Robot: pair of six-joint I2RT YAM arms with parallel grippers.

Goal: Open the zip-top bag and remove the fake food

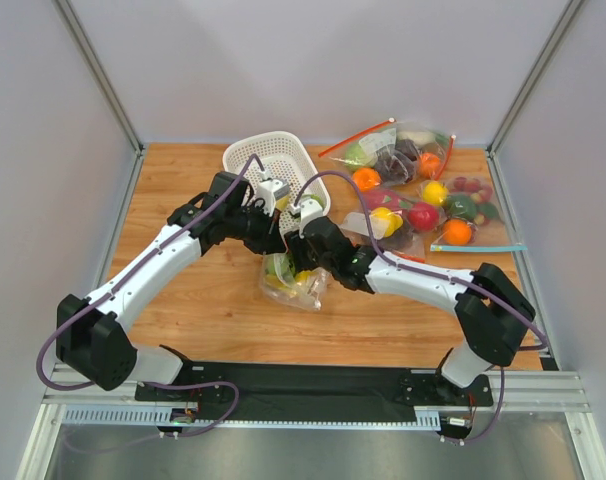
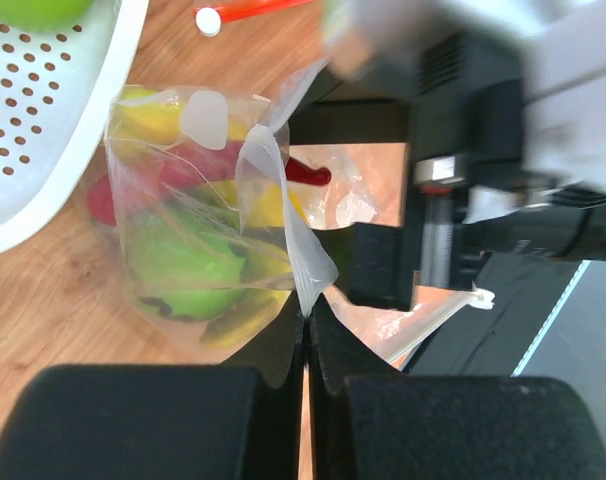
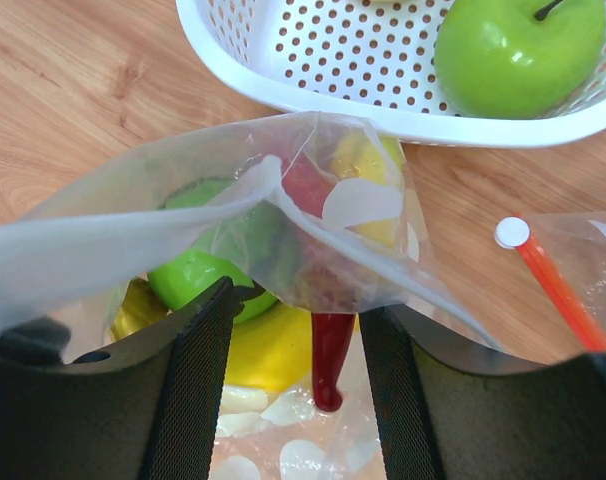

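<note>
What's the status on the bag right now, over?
Left gripper jaws shut on zip-top bag film edge. Right gripper jaws open over bag. Fake food mostly inside; one green apple in white basket. Nothing blocking.

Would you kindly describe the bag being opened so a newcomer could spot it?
On the wooden table, find the white basket at the far side. Just in front lies the zip-top bag: white-dotted, without the coloured zip strips of the bags on the right.
</note>
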